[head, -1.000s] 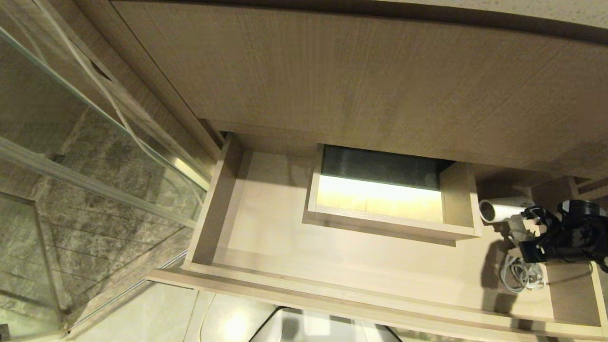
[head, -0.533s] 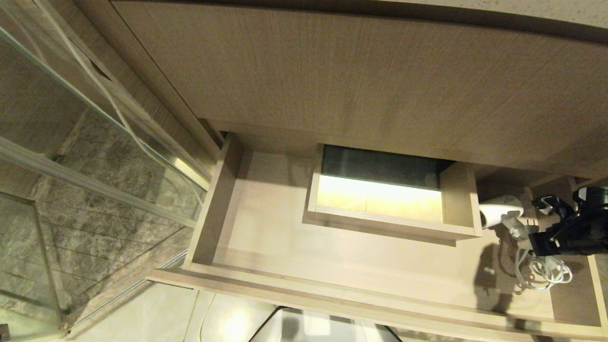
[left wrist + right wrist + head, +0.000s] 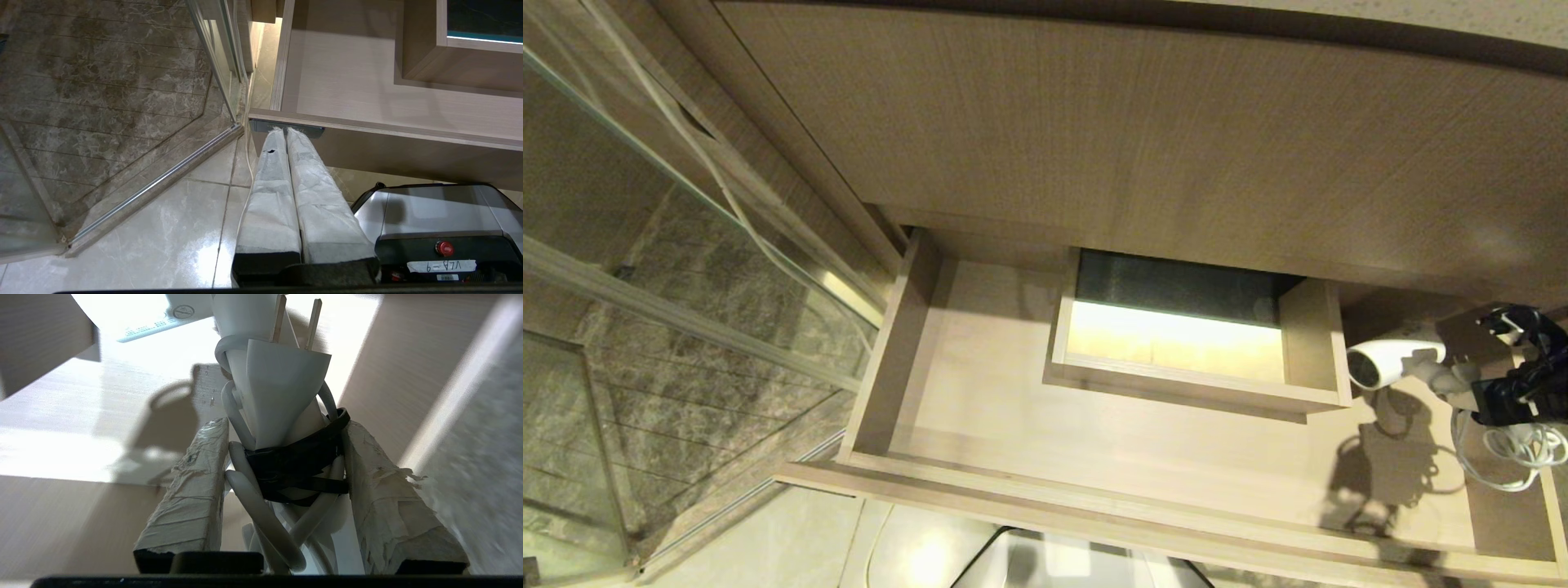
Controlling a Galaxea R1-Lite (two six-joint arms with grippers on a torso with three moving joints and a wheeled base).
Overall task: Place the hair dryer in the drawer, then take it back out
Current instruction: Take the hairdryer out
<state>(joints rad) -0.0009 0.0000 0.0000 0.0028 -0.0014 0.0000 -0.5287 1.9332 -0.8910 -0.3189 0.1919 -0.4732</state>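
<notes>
Clearly the grasp is made: the right gripper (image 3: 1499, 392), at the right end of the wide, shallow light wood-grain drawer (image 3: 1045, 482), is clamped on the handle of the small white hair dryer (image 3: 1388, 363), its 2 tape-wrapped fingers (image 3: 192, 473) pinching the handle with the black-strapped white cord (image 3: 1511, 457) bundled against it. The barrel points toward the box-shaped cut-out (image 3: 1201, 392); the cord loops hang below the gripper, and the shadow lying apart from the dryer suggests it is off the drawer floor. I judge this the take-out step. The next move calls for a steady rise clearing the drawer's rim with the dangling cord. The left gripper (image 3: 282, 130) hangs parked by the drawer's front, fingers together.
</notes>
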